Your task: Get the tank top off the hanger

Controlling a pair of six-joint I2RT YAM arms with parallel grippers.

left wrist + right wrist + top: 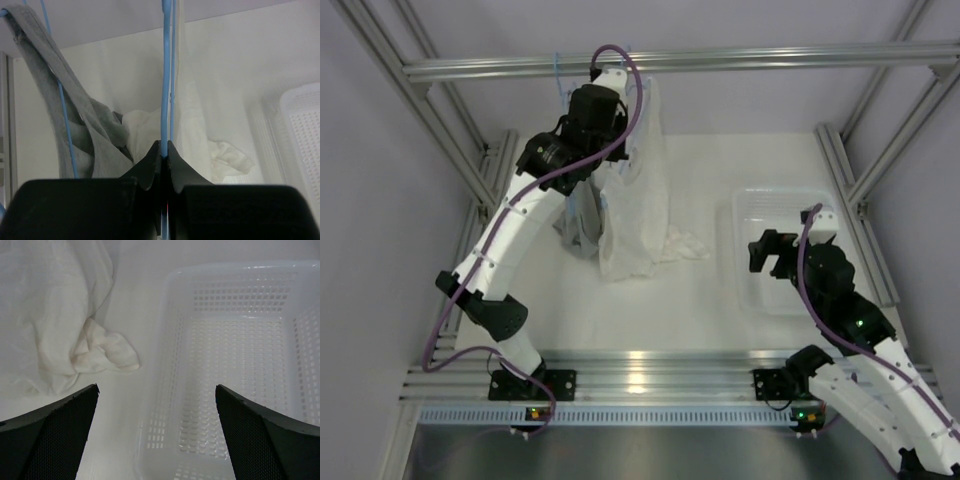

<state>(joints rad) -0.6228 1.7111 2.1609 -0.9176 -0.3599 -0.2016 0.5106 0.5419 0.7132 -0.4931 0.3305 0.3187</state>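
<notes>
**Left end effector** (165, 146): raised to the overhead aluminium rail (770, 58). From above, the wrist body hides its fingers. Its own wrist camera shows both fingers pressed together on a light-blue wire, clenched on the hanger (164, 75).

**Second hanger** (65, 115): same light blue, left of the clamped one. It carries the grey tank top (85, 125), which shows plainly in the left wrist view. From above, the left arm covers most of it.

**Tank top** (642, 190): white and crinkly, hanging under the rail just right of the left arm. Its lower part lies crumpled on the surface (700, 300), with one fold spread out to the right. In the left wrist view it hangs just right of the clamped wire. The right wrist view shows only its crumpled hem.

**Surface and room**: white surface, framed by aluminium posts and a rail along the near edge. The walls are pale grey.

**Basket** (775, 210): white perforated plastic, on the right of the surface, apart from the fabric.

**Right end effector** (156, 387): well above the basket's left side. Its fingers are spread wide, released and holding nothing. Its own wrist view and the overhead view show the gap.

**Obstructions**: the left arm and its purple cable (620, 60) cross in front of the hangers' tops in the overhead view.
</notes>
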